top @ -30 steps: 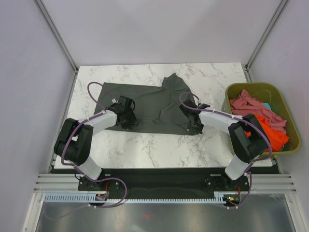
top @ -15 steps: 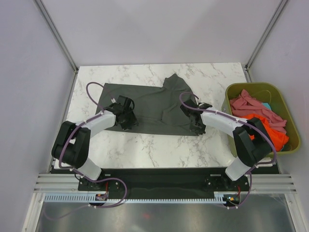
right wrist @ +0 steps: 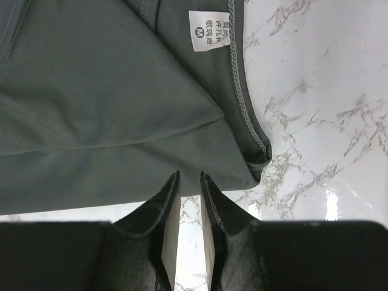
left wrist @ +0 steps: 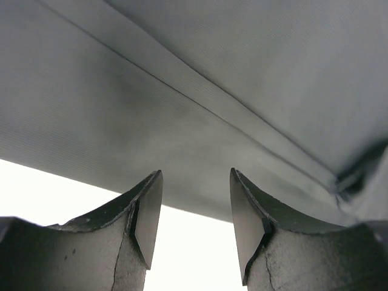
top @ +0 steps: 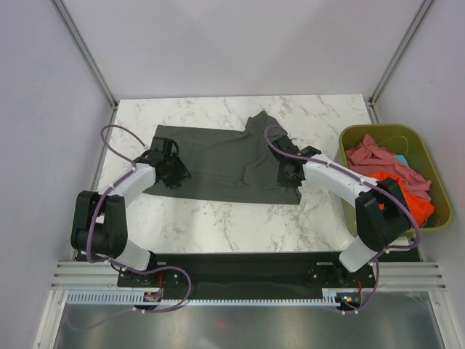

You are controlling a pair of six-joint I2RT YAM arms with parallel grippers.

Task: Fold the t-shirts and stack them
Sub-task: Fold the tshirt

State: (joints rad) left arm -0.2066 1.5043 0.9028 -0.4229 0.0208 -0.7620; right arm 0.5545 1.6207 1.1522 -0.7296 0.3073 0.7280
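The left gripper [top: 168,169] has slid left to the near-left corner of the grey tee [top: 218,156], fingers spread. The tee lies flat on the table [top: 218,218]. To its right, the bin [top: 378,128] holds the pink tee [top: 370,156] and the orange tee [top: 414,200]. The right gripper [right wrist: 189,176], narrowly parted, sits over its near-right hem.

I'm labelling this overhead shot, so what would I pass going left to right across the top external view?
Left arm's black two-finger gripper → plain dark charcoal grey cloth t-shirt → right arm's black two-finger gripper → olive-green plastic bin holding dusty pink tees and bright orange tees.
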